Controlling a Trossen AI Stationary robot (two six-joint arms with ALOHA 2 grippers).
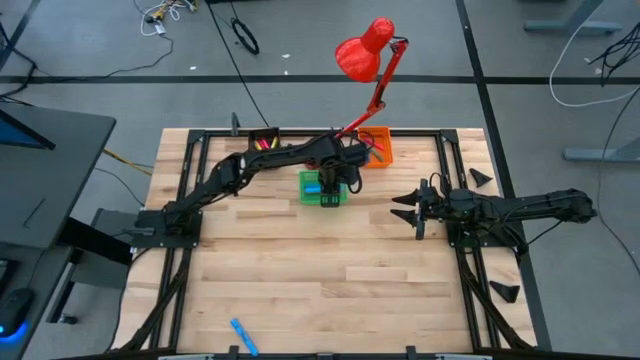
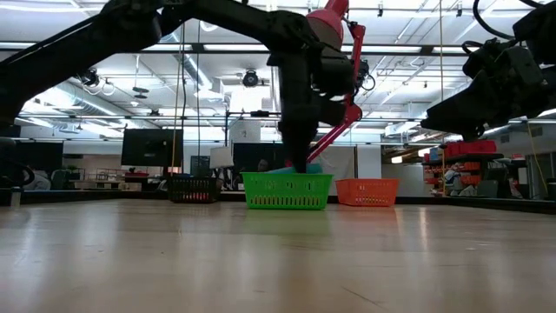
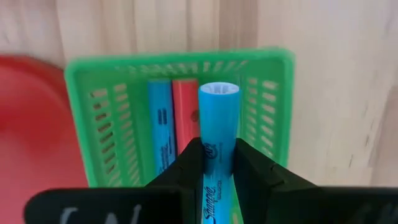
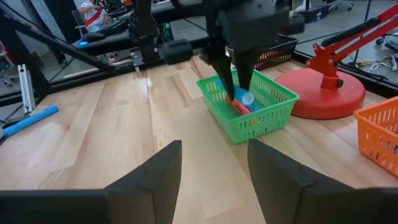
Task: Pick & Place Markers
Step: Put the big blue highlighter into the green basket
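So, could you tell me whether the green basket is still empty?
No, the green basket already holds a blue marker and a red marker.

The table point(image 1: 300, 270) carries three bins in a row near its far edge. The middle bin point(image 1: 322, 188) sits slightly nearer the front than the other two, with one bin point(image 1: 263, 140) to its left and another point(image 1: 377, 148) to its right. A lamp point(image 1: 365, 55) stands by its base behind the middle bin, its head leaning out beyond the far edge.

The left gripper point(image 3: 216, 163) reaches down into the middle bin, closed on a marker point(image 3: 217, 124) held above two markers point(image 3: 173, 118) lying side by side on the bin floor.

The right gripper point(image 1: 412, 207) hangs above the table, right of the middle bin and well apart from it.

A lone marker point(image 1: 243, 336) lies near the front edge, left of centre, far from the bins.
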